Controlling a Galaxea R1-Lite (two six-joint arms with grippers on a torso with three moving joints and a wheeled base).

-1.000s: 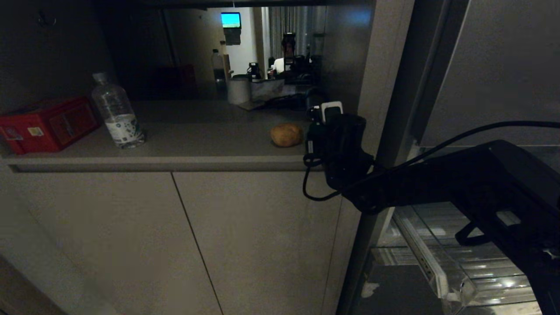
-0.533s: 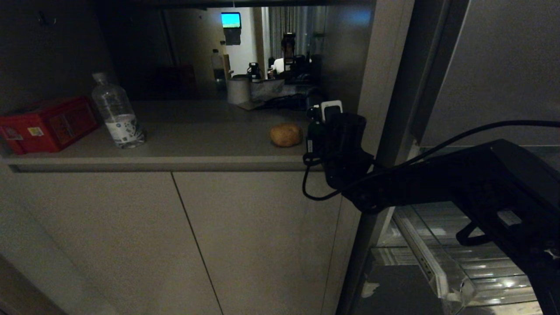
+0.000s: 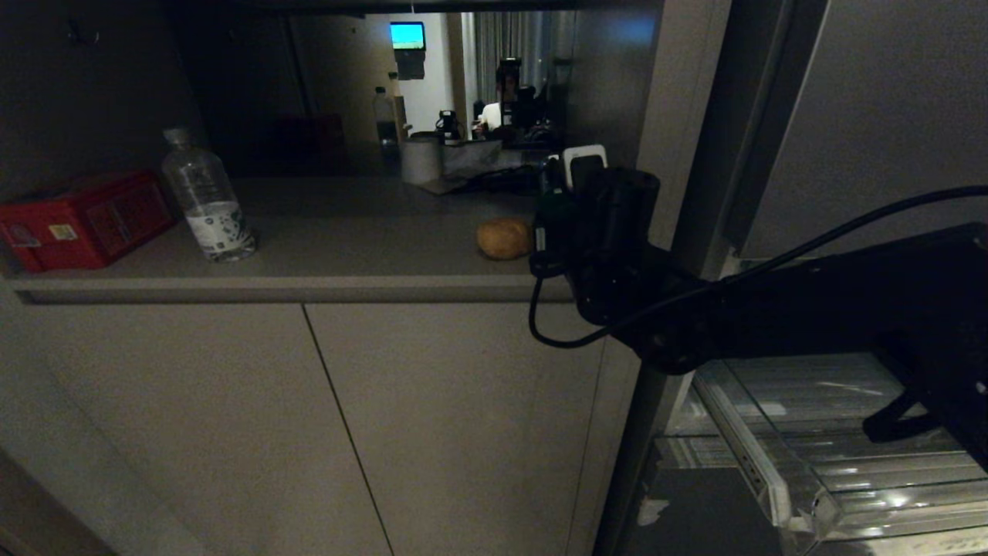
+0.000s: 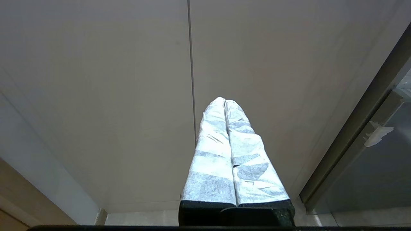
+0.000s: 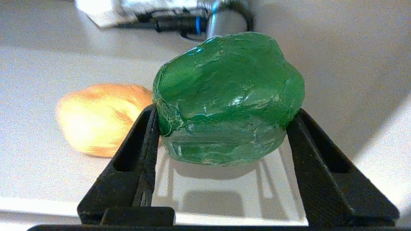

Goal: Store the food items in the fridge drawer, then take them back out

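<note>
A green pepper (image 5: 228, 96) sits between the black fingers of my right gripper (image 5: 224, 112), which press on both its sides. It hangs just above the pale counter, over its own shadow. The brown potato (image 5: 99, 118) lies on the counter beside it, and the head view shows this potato (image 3: 504, 237) just left of my right wrist (image 3: 602, 224), which hides the pepper there. The clear fridge drawer (image 3: 779, 479) stands pulled out at the lower right, under my right arm. My left gripper (image 4: 224, 101) is shut with nothing in it and points at the cabinet doors.
A water bottle (image 3: 207, 197) and a red box (image 3: 85, 220) stand at the counter's left end. The counter (image 3: 347, 239) has a front ledge above two cabinet doors (image 3: 324, 432). A grey fridge door (image 3: 872, 116) rises on the right. Cables (image 5: 179, 19) lie at the counter's back.
My right wrist and forearm have risen a little at the counter's right end. The potato, bottle and box have not moved.
</note>
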